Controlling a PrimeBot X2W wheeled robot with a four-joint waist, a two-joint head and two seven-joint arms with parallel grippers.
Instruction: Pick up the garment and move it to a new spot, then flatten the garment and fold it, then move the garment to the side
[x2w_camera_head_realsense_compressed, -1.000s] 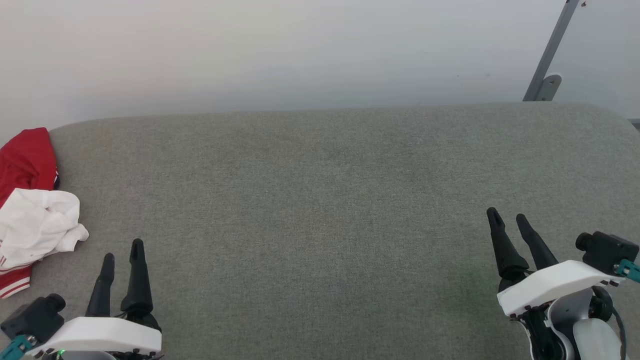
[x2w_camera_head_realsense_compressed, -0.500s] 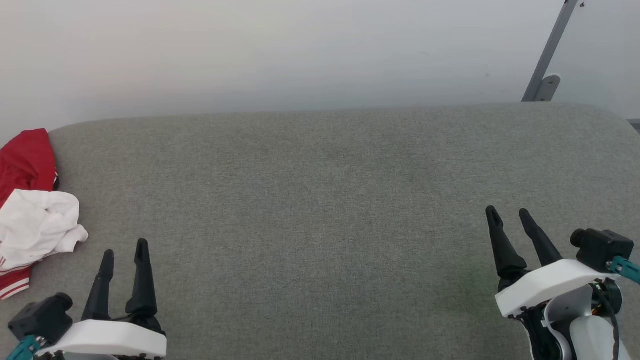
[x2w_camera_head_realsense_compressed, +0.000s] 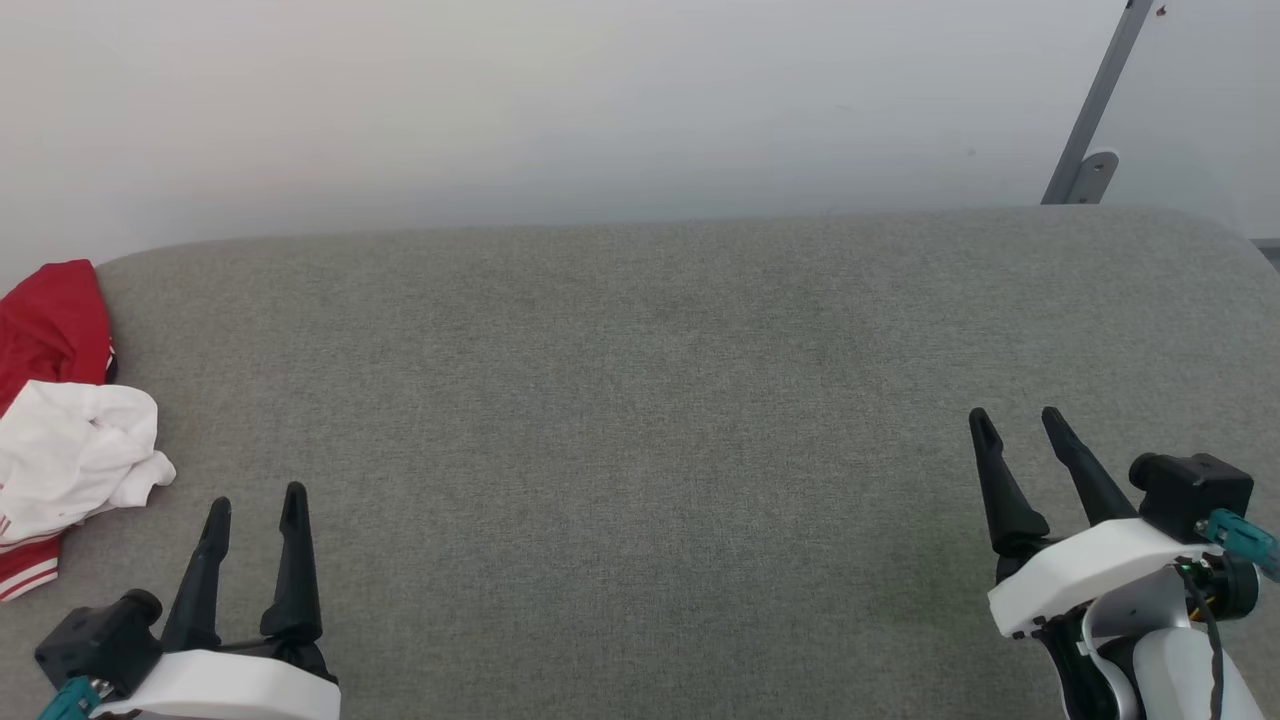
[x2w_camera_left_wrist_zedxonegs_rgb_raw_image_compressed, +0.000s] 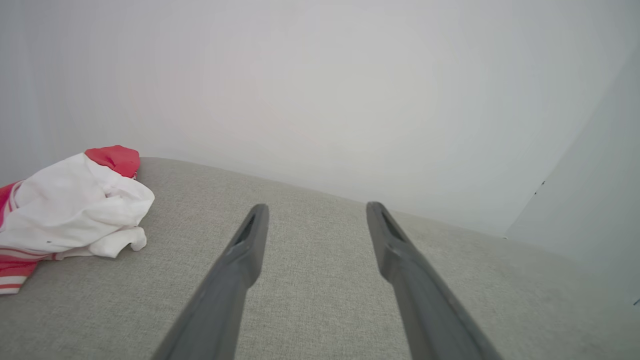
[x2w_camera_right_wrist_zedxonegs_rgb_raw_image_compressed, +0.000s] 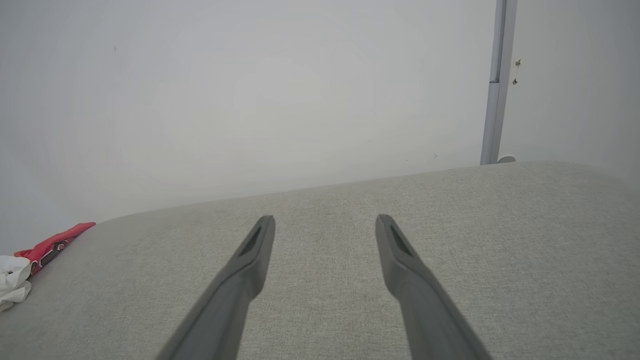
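I see the wide grey fabric-covered surface spanning most of the head view. The crumpled red-and-white jersey garment lies at the frame's left edge, on the end of the surface. My right arm sits low at lower right. The right fingers point up-frame, spread apart and holding nothing. At lower left, the left fingers are likewise parted and empty, near the garment but clear of it.
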